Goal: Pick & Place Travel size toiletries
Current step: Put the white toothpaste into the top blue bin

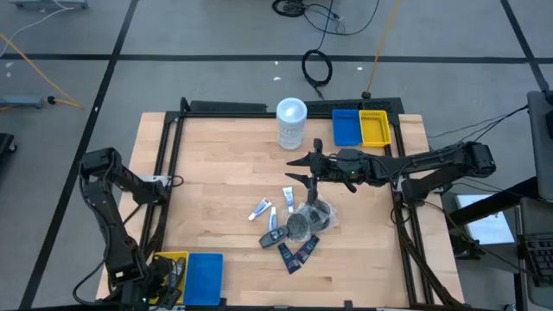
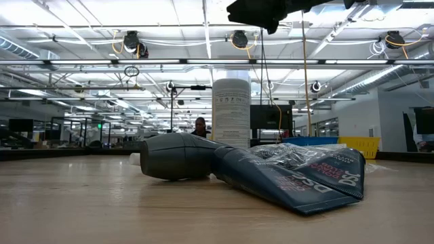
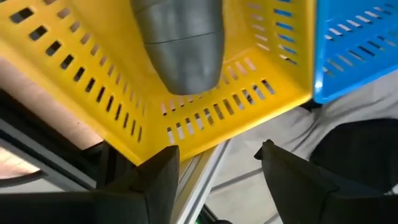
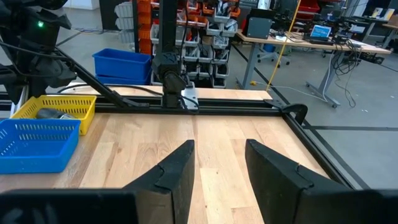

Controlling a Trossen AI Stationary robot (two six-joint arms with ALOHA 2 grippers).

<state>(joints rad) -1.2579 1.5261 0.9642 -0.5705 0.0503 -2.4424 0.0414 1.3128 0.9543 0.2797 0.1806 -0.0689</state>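
Light wooden table top (image 1: pixel 216 181), framed by a black metal rail: everything listed below is borne on it.

Right dark arm: seen in the high view stretched from the table's right edge toward the centre. Its right gripper (image 1: pixel 296 169) is held above the table just beside the toiletry pile, on the pile's far side; the fingers (image 4: pixel 180 168) are seen spread apart in the right wrist view, with nothing between them.

Left dark arm: folded at the table's near left corner. Its left gripper (image 3: pixel 217 165) is shown at the yellow slotted plastic bin (image 3: pixel 93 81), fingers parted and empty; a dark grey mini bottle (image 3: pixel 180 43) is seen lying inside that bin.

Blue slotted plastic bin (image 1: pixel 204 278): set touching the yellow one at the near left corner. A second blue and yellow bin pair (image 1: pixel 360 128) is placed at the far edge, right of centre.

Tall white translucent canister (image 1: pixel 291 123): stood upright near the far edge, left of the far bin pair.

Travel size toiletries, clustered right of centre toward the near side:
- round dark clear-wrapped bundles (image 1: pixel 309 218), at the pile's right
- another dark grey mini bottle (image 2: pixel 178 156), laid on its side
- flat navy sachets (image 1: pixel 298 253), at the near edge of the pile
- small white tubes (image 1: pixel 262 208), at the left
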